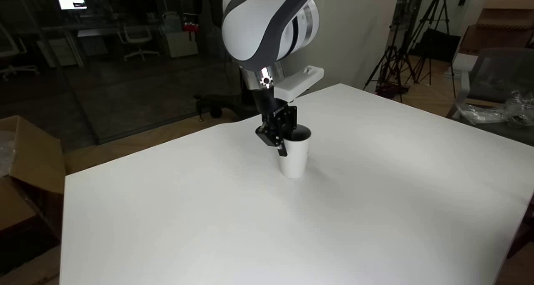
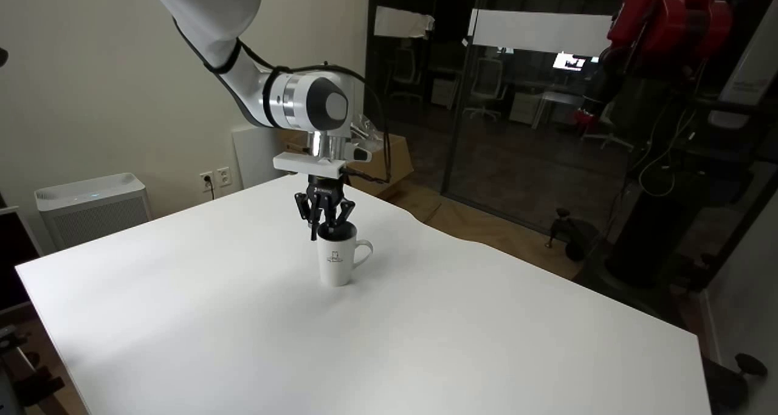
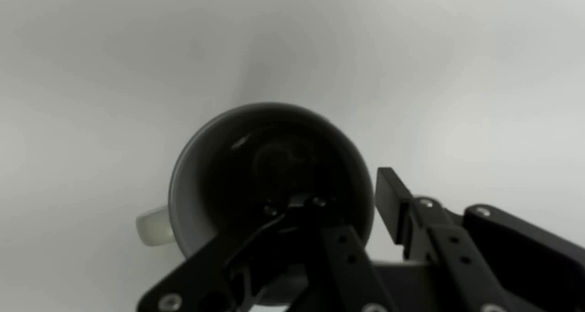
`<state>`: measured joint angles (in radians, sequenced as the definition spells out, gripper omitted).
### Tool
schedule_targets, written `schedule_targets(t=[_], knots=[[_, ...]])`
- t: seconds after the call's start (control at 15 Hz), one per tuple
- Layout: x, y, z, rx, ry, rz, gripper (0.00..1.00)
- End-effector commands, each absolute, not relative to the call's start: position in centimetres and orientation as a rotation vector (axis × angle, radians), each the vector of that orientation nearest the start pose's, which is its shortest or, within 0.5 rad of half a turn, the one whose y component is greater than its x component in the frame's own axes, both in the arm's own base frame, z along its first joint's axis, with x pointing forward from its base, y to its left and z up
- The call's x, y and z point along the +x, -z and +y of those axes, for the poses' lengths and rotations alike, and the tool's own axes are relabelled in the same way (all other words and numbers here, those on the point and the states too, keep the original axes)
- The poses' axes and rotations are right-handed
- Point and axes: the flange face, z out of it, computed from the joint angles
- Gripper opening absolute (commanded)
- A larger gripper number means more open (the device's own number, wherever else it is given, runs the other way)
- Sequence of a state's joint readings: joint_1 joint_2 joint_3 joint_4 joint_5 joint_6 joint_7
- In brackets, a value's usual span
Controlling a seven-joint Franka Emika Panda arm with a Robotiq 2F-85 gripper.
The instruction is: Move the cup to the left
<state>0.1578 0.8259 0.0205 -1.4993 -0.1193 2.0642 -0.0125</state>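
Gripper point(image 3: 348, 194) spread, one jaw inside the cup point(image 2: 336, 264) and one outside, I judged the grasp over, needing release before backing away.

The cup point(image 2: 336, 263) stood upright on the table point(image 2: 486, 342).
The gripper point(image 2: 323, 231) straddled its rim, one finger outside, one inside.
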Motion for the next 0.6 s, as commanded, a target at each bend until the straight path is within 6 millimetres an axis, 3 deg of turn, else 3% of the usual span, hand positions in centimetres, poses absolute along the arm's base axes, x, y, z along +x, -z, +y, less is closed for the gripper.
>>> schedule_targets(t=[0.0,0.33,0.53], knots=[[66.9,-17.7,11.3,-3.206,-0.372,-0.344,0.63],[66.6,-20.7,11.5,-3.234,-0.301,-0.324,0.97],[65.9,-22.9,11.6,-3.228,-0.281,-0.347,1.00]])
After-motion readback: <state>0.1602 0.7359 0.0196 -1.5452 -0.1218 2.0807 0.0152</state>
